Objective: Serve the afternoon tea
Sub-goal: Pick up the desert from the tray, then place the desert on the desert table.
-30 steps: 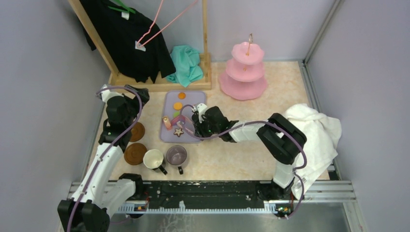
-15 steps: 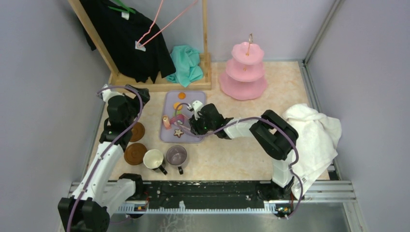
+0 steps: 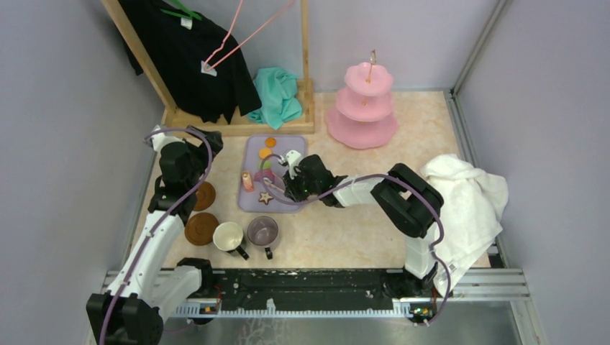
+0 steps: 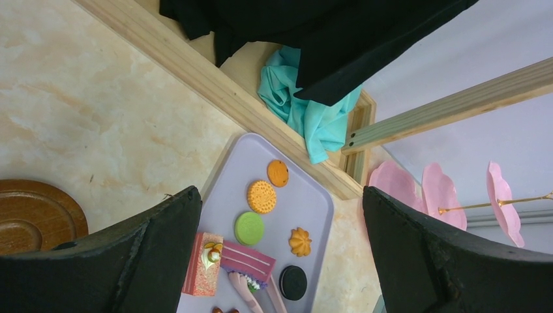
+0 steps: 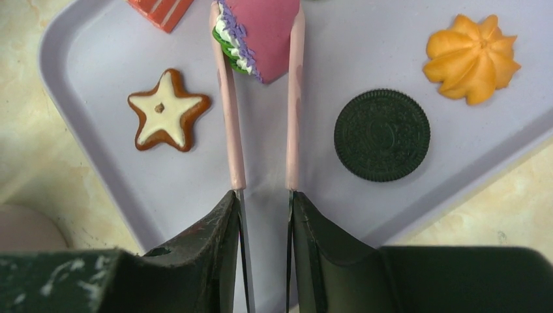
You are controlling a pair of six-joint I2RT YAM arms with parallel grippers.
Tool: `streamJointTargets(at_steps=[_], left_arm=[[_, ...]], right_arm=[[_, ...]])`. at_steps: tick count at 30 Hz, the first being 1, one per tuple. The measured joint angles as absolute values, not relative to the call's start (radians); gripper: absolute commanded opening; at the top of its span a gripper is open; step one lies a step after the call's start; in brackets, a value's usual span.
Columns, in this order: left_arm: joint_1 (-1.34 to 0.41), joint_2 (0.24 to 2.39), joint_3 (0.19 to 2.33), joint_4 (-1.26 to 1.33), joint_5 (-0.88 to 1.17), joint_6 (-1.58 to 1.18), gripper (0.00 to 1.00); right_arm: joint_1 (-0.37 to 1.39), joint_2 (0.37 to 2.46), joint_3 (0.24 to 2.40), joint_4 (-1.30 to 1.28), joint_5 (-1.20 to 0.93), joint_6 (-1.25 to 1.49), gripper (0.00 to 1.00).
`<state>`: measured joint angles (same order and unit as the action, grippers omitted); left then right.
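My right gripper [image 5: 264, 195] is shut on a pair of pink-tipped tongs [image 5: 229, 130]. The tong tips pinch a pink cake slice [image 5: 267, 26] over the lavender tray [image 5: 326, 65]. On the tray lie a star cookie [image 5: 166, 119], a black round [image 5: 381, 135] and an orange swirl cookie [image 5: 472, 59]. My left gripper [image 4: 280, 192] hangs open and empty left of the tray, looking down on a green round [image 4: 248, 228] and orange rounds [image 4: 261, 196]. The pink three-tier stand [image 3: 363, 108] is at the back right. A cream mug [image 3: 229, 236], a greyish-purple mug [image 3: 262, 230] and brown coasters [image 3: 201, 228] sit near the front.
A wooden rack with black clothing [image 3: 194, 57] and a teal cloth [image 3: 277, 93] stand behind the tray. A white towel [image 3: 471, 201] lies at the right edge. An orange-red cake piece [image 4: 202, 264] sits by the pink slice.
The right arm has shifted a little left over the tray and the tongs have narrowed onto the pink cake slice. The left arm has not moved.
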<state>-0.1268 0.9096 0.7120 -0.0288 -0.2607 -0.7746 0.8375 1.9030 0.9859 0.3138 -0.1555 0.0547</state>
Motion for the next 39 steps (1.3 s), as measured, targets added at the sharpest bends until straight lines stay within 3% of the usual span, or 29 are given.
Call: streamJointTargets(at_steps=[7,17,29,39], left_arm=[[-0.127,0.907,0.708,-0.03,-0.26,-0.778,0.98],[-0.127,0.894,0.704,-0.03,-0.26,-0.79,0.97],[-0.127,0.882,0.704,-0.034,-0.257,-0.789,0.98],[-0.127,0.881,0.704,-0.038,-0.22,-0.79,0.98]], right_arm=[[0.838,1.84,0.928,0.276,-0.155,0.056,0.1],[0.838,1.629,0.842,0.174,-0.13,0.089,0.07],[0.832,1.441,0.845,0.051,0.114,0.199,0.06],[0.634,1.324,0.803,-0.035,0.276,0.301,0.06]])
